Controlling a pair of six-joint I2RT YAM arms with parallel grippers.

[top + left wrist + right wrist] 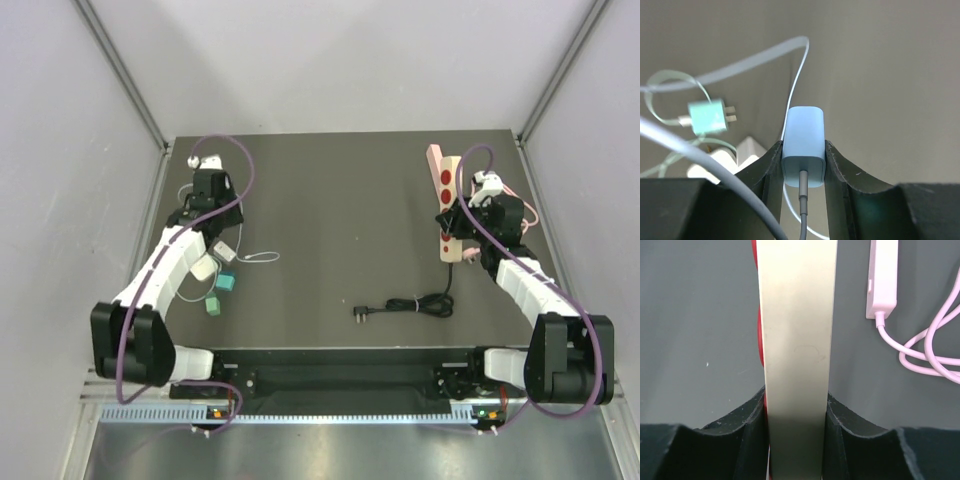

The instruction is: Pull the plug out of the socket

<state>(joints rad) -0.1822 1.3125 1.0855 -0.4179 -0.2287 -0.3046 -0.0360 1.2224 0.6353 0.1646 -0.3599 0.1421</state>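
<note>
So, right gripper: clamped across the long cream plastic socket strip, one finger on each side of it.
Socket strip: is held up over the right half of the dark grey table. Its long axis runs away from the arm bases, with the far end leaning a little left. Its red outlets show in the top view.
Left gripper: closed on the small light-blue charger plug, with the fingers pressed on two opposite sides.
Plug axis: in line with the fingers. The body pokes out past the tips and its grey cable trails back toward the wrist. No prongs can be seen.
Plug to strip: well apart, the plug at the far left of the table and the strip at the right. I judge this plug to be clear of the outlets.
Doubt: in the top view a dark shape sits on the strip at the right gripper. I cannot tell whether it is a finger or another plug.
Nearer arm: the left arm has the plug. Only the right arm is at the strip, so anything left in an outlet lies on its side.
Loose black cable with plug: on the table, nearer the bases than the strip.
Bystanders: a teal prong adapter lies under the left wrist, and a pink block with pink cord lies beside the strip.
</note>
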